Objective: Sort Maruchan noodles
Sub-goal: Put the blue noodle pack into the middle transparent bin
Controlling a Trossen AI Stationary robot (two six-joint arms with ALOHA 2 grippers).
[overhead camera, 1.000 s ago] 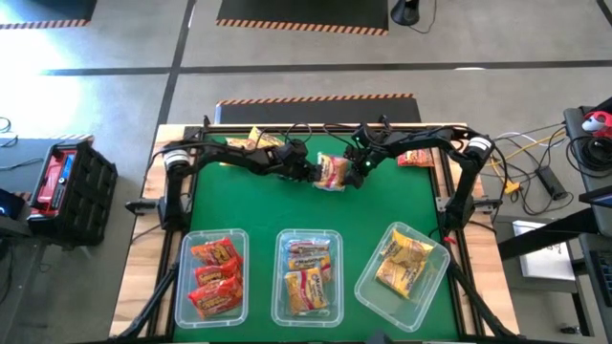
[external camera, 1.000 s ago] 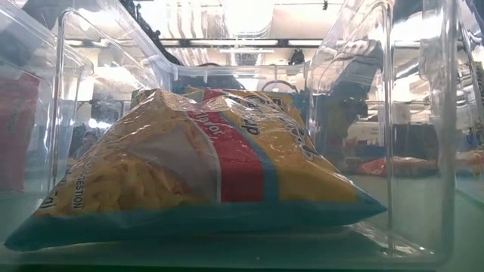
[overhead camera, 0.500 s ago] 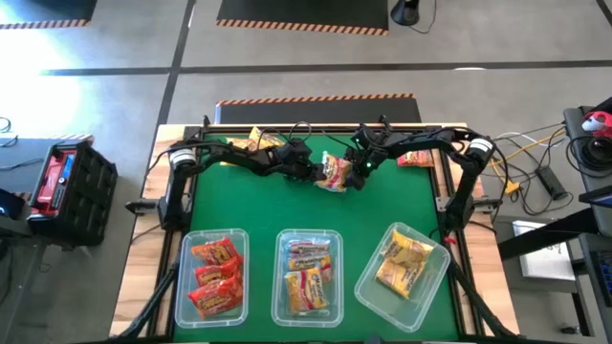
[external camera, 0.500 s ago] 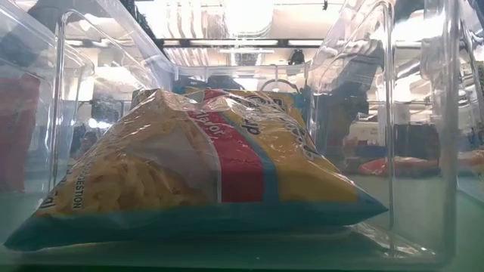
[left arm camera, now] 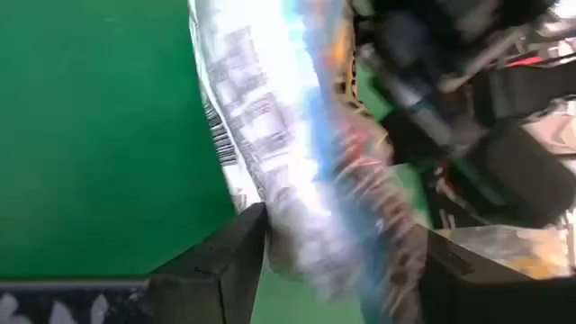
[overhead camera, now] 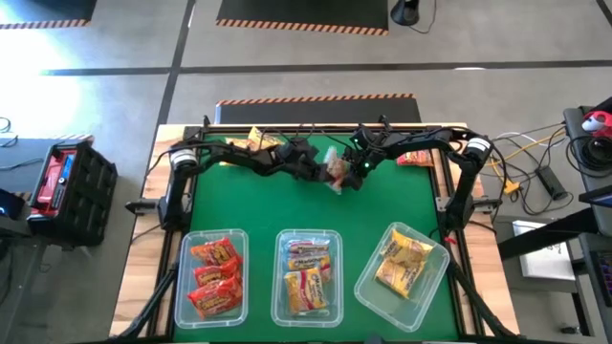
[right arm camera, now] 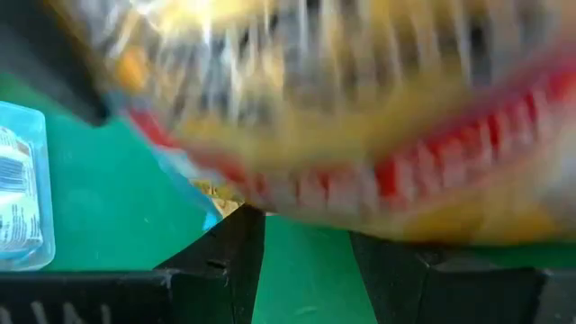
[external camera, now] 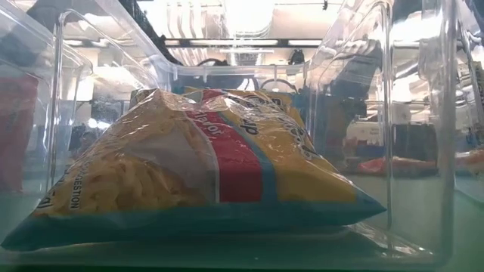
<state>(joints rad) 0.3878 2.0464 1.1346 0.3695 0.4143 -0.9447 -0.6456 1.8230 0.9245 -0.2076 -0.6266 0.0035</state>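
Nearest the camera, along the front edge of the green table (overhead camera: 239, 205), stand three clear tubs. The left tub (overhead camera: 212, 276) holds red packets (overhead camera: 214, 275). The middle tub (overhead camera: 308, 276) holds yellow-and-pink packets (overhead camera: 308, 274); in the low view one of them (external camera: 204, 170) lies flat on the tub floor (external camera: 378, 238), filling most of that picture. The right tub (overhead camera: 404, 274), turned at an angle, holds yellow packets (overhead camera: 402, 263).

Farther back, over the middle of the table, both arms meet at one noodle packet (overhead camera: 337, 170). The left gripper (overhead camera: 321, 172) comes in from the left and the right gripper (overhead camera: 356, 170) from the right, with the packet between them, lifted off the cloth. In the left wrist view the packet (left arm camera: 297, 135) sits between that gripper's two dark fingers (left arm camera: 216, 270), which are part open. In the right wrist view the packet (right arm camera: 360, 117) fills the picture just above that gripper's fingers (right arm camera: 225, 261); whether those fingers press on it I cannot tell.

At the far edge of the table lie three more packets: two yellow ones (overhead camera: 260, 139) behind the left arm and a red one (overhead camera: 415, 158) behind the right arm.
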